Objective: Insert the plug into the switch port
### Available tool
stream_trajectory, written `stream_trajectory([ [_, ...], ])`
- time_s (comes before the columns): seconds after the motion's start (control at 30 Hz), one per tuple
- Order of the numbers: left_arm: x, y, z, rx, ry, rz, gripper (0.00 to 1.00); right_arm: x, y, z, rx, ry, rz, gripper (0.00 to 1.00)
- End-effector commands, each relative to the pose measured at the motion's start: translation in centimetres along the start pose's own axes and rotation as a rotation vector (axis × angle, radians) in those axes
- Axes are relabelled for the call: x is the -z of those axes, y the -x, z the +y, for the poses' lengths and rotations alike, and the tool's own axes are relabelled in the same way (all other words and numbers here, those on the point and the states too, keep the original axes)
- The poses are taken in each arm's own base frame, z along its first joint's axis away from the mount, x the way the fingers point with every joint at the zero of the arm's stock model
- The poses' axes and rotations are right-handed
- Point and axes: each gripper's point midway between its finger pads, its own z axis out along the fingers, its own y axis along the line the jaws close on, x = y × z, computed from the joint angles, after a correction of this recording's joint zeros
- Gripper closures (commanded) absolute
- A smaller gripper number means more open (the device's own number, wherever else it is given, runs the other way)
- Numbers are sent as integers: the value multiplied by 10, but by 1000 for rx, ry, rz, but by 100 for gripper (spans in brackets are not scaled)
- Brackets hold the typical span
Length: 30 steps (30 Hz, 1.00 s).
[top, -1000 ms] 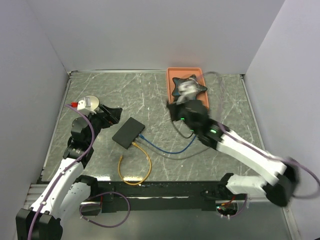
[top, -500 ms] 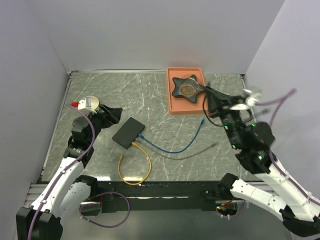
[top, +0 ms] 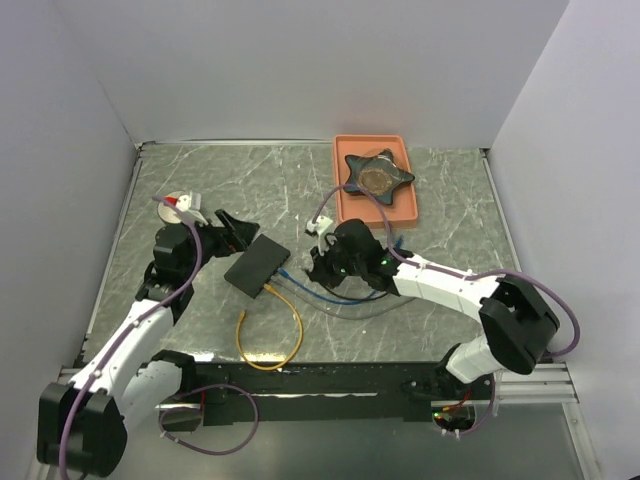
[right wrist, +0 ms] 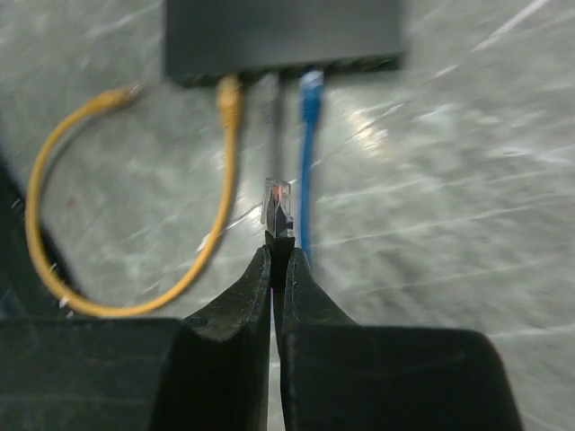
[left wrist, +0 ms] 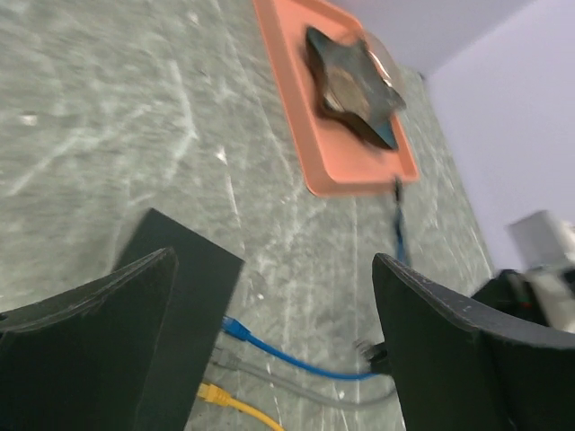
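The flat black switch [top: 257,265] lies left of the table's middle, with its row of ports [right wrist: 359,63] on the edge facing my right gripper. Yellow [right wrist: 228,95], grey [right wrist: 269,90] and blue [right wrist: 310,88] plugs sit in that row. My right gripper [right wrist: 277,256] is shut on the black boot of a clear plug [right wrist: 277,205], which points at the port edge a short way off, in line with the grey plug. My left gripper [left wrist: 274,260] stands open just left of the switch [left wrist: 184,296], holding nothing.
An orange tray [top: 345,205] at the back holds a dark star-shaped object [top: 376,176]. The yellow cable [top: 290,335] loops toward the near edge. Blue [top: 345,298] and grey cables trail right from the switch under my right arm. Walls close in the table on both sides.
My right arm has swung from the tray out to the right and back to the middle, ending with the plug in front of the switch. My left gripper has edged closer to the switch.
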Motion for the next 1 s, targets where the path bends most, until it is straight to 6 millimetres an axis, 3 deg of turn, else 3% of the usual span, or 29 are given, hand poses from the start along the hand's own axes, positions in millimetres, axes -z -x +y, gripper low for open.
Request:
stream_trajectory([
  [0.0,0,9,-60,-94,-318,32,4,21,72,45,80,224,-249,100],
  [0.17,6,-6,-81,-107,-484,100,1,29,77,50,98,239,-266,100],
  [0.5,21,-15,-104,-141,-658,140,21,36,82,50,104,235,-287,100],
  [0.67,23,-23,-113,-158,-705,179,26,42,86,52,98,266,-297,100],
  [0.77,24,-27,-120,-172,-728,191,26,50,91,48,61,313,-324,100],
  [0.8,24,-29,-123,-178,-738,195,26,58,93,57,72,390,-341,100],
  [0.97,30,-29,-133,-190,-783,191,26,88,98,62,43,574,-387,100],
])
